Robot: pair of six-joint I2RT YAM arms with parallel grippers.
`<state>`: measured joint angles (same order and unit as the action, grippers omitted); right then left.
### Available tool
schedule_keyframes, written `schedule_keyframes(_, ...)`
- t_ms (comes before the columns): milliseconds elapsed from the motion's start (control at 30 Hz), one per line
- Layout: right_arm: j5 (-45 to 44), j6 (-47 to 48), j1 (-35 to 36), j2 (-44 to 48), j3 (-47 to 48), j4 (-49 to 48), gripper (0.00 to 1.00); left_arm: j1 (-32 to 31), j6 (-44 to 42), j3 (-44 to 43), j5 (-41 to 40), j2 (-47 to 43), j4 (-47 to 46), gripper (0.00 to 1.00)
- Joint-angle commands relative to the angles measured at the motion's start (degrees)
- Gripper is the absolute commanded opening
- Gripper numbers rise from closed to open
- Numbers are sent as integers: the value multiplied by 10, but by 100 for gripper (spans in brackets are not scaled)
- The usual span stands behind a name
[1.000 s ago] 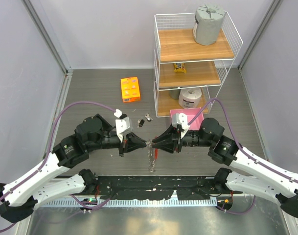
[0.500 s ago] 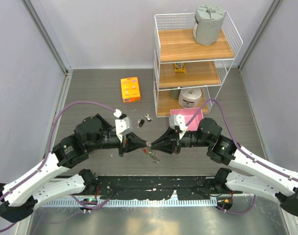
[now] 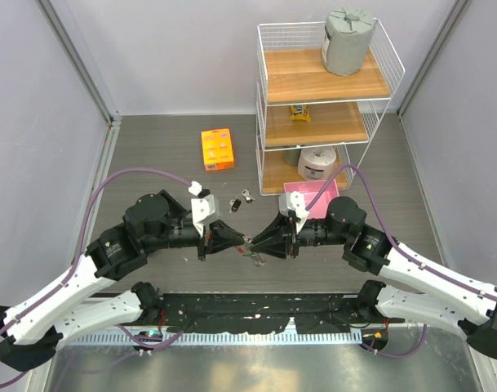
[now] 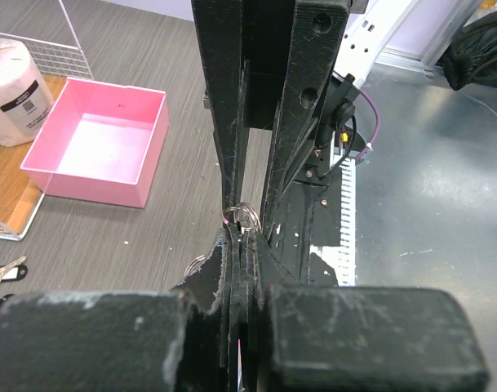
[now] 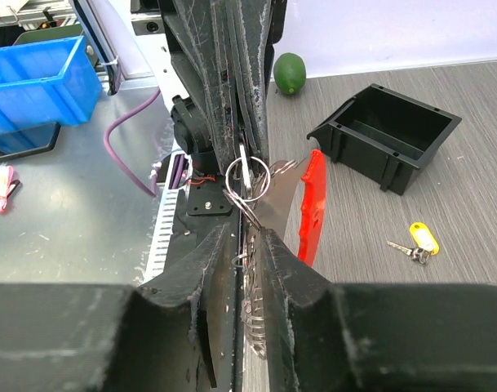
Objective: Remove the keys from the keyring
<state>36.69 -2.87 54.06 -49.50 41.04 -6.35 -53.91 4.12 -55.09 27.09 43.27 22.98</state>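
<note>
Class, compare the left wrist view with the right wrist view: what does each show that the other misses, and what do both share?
Only the left wrist view: a pink box, a white roll on a shelf, and loose keys at the left edge. Only the right wrist view: the red strap fob, a blue bin, a black tray, a green round object and a yellow-tagged key. Both: the keyring, between the left gripper and right gripper, whose fingertips nearly meet.
</note>
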Motion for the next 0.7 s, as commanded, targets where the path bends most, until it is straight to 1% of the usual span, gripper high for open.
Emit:
schedule_keyframes(0,0,8,3,11,27,-18,28,-1,6,-22,12,-6,-35,0)
schedule_keyframes(267,4,5,3,13,31,-18,28,-1,7,-19,15,-5,-35,0)
schedule_keyframes(300,7,5,3,13,32,-17,26,-1,7,-17,15,-6,-35,0)
schedule_keyframes(333,7,6,3,14,33,-17,21,-1,7,-18,15,-6,-35,0)
schedule_keyframes(367,6,5,3,14,33,-16,19,-1,7,-16,15,-4,-36,0)
schedule_keyframes(400,7,6,3,16,33,-16,15,-1,7,-16,14,-5,-36,0)
schedule_keyframes(500,6,6,3,17,33,-14,13,-1,7,-14,15,-5,-37,0)
schedule_keyframes(533,7,6,3,18,33,-14,10,-1,7,-14,16,-3,-36,0)
schedule_keyframes(667,10,7,3,17,34,-12,6,-1,8,-14,20,-1,-36,0)
